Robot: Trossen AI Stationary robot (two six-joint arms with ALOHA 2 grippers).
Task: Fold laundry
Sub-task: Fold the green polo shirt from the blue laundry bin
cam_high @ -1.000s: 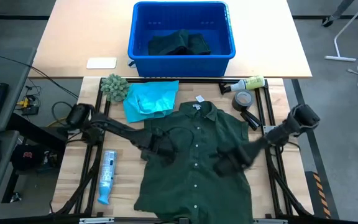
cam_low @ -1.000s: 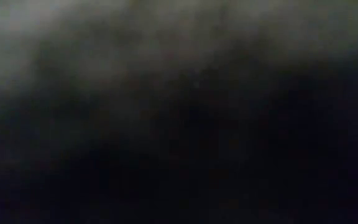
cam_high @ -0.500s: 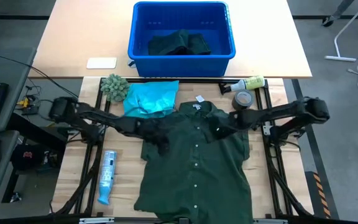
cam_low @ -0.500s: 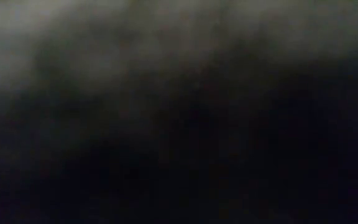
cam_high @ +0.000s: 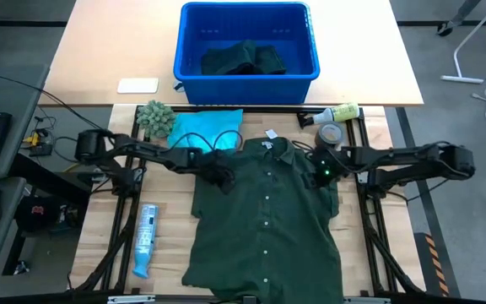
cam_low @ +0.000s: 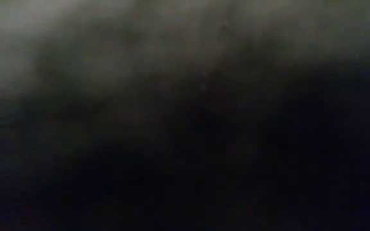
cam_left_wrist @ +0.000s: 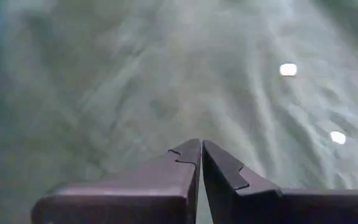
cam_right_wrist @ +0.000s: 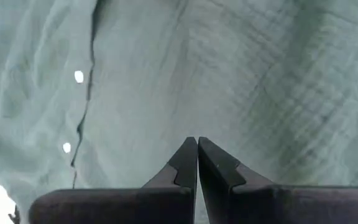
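From my overhead feed I have the dark green shirt [cam_high: 264, 215] spread flat on the wooden table [cam_high: 108, 245], collar toward the blue bin [cam_high: 247, 40] and hem toward the near edge. I will place everything else against that shirt. Its white neck tag [cam_high: 271, 134] sits at the collar. The turquoise garment [cam_high: 202, 133] lies crumpled just beside the shirt's left shoulder, on the collar side, and a second dark green piece [cam_high: 243, 58] is bunched inside the bin, well beyond the collar.

My left gripper [cam_high: 219, 175] is just above the shirt's left shoulder, fingers clenched together; its wrist camera shows the two tips [cam_left_wrist: 199, 155] meeting with only green cloth ahead of them. My right gripper [cam_high: 321, 168] is over the shirt's right shoulder, equally clamped tight, with its tips [cam_right_wrist: 197, 154] pressed together over the fabric and the button placket in sight. Whether either one has a pinch of cloth between the tips I cannot tell; I see none.

The table-level camera gives me only a dark blur, probably cloth against the lens.

Beyond the right shoulder are a roll of tape [cam_high: 331, 133] and a yellow-green bottle [cam_high: 337, 112]. A fuzzy green ball [cam_high: 155, 117] lies beyond the turquoise garment, and a pale blue bottle [cam_high: 145, 237] rests left of the shirt's body.
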